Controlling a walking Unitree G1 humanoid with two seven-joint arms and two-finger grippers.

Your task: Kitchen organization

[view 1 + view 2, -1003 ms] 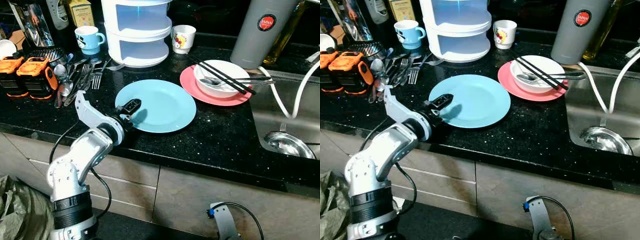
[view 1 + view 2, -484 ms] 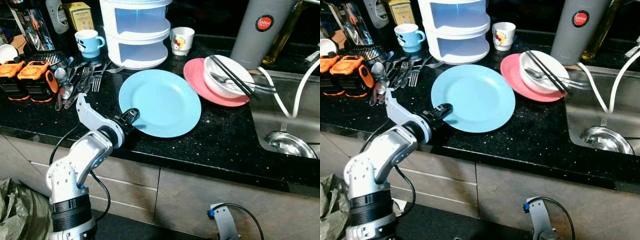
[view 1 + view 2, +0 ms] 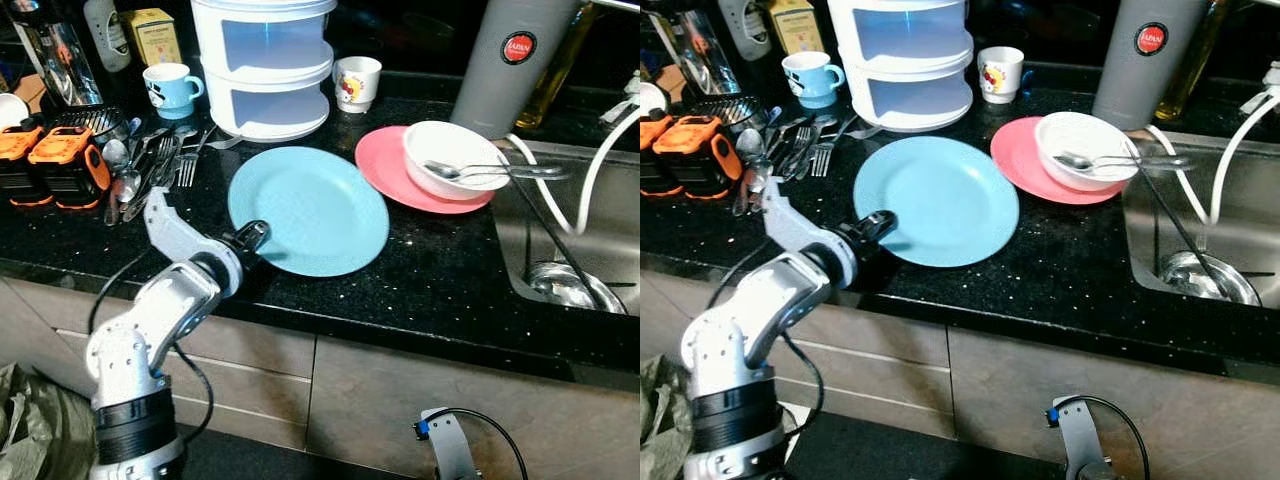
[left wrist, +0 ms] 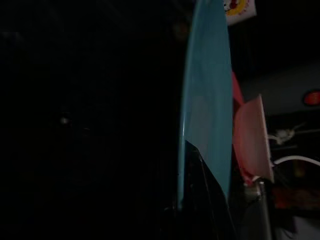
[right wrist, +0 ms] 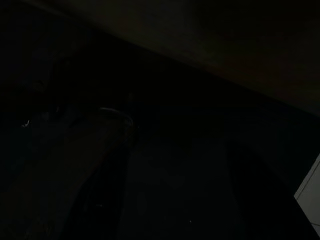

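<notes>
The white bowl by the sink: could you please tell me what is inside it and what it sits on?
The white bowl holds a metal spoon whose handle runs out toward the sink. It rests on a pink plate; the plate's part under the bowl is covered.

A large plate [image 3: 308, 208] is held tilted up off the counter [image 3: 430, 280] by the left gripper, a bowl [image 3: 455, 160] on another plate [image 3: 385, 170] to its right.
</notes>
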